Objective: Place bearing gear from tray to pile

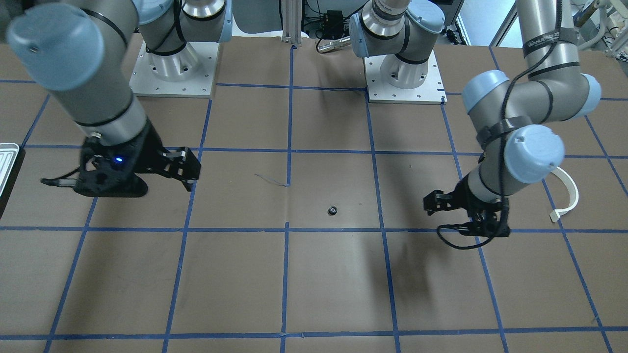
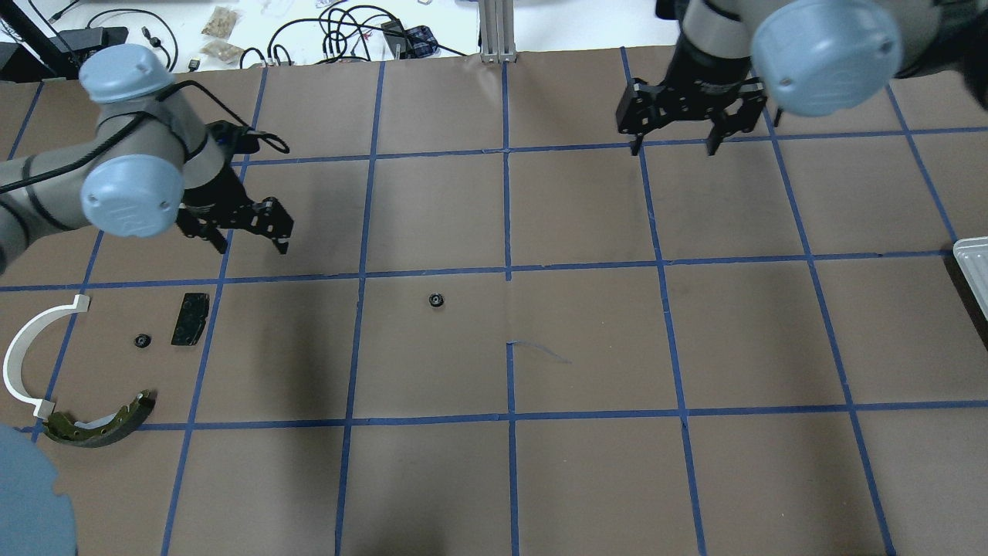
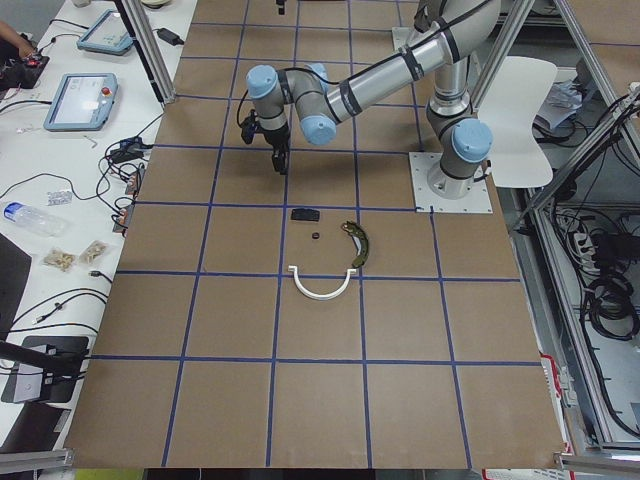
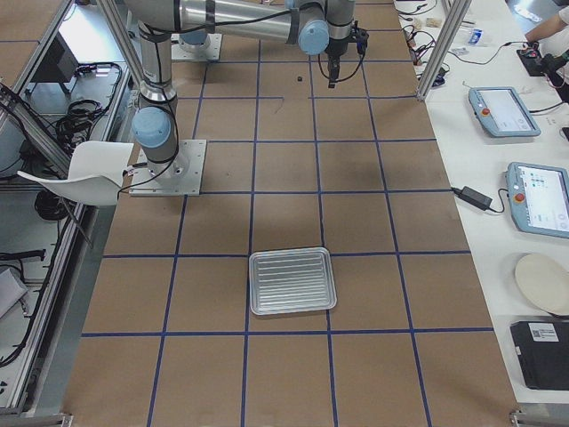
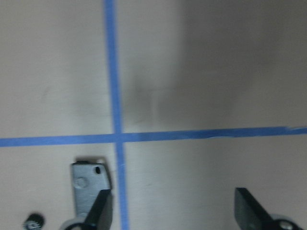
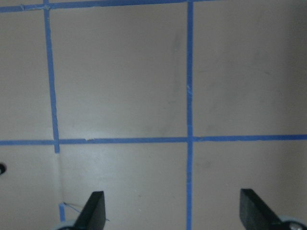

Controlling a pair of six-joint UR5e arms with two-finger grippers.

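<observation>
A small black bearing gear (image 2: 437, 300) lies alone on the brown table near its middle (image 1: 332, 210). A second like it (image 2: 142, 340) lies in the pile next to the black brake pad (image 2: 190, 317), the white arc (image 2: 21, 363) and the brake shoe (image 2: 96, 425). My left gripper (image 2: 253, 249) is open and empty, hovering just beyond the brake pad. My right gripper (image 2: 673, 148) is open and empty above the far side of the table. The ribbed silver tray (image 4: 292, 280) holds nothing and shows whole in the right view, but only in part at the right edge of the overhead view (image 2: 974, 266).
Blue tape lines (image 2: 508, 270) grid the brown table cover. A thin pencil-like mark (image 2: 540, 351) lies near the middle. The arm bases (image 1: 172, 68) stand at the robot's side. Cables and small bags (image 2: 220, 35) lie beyond the far edge.
</observation>
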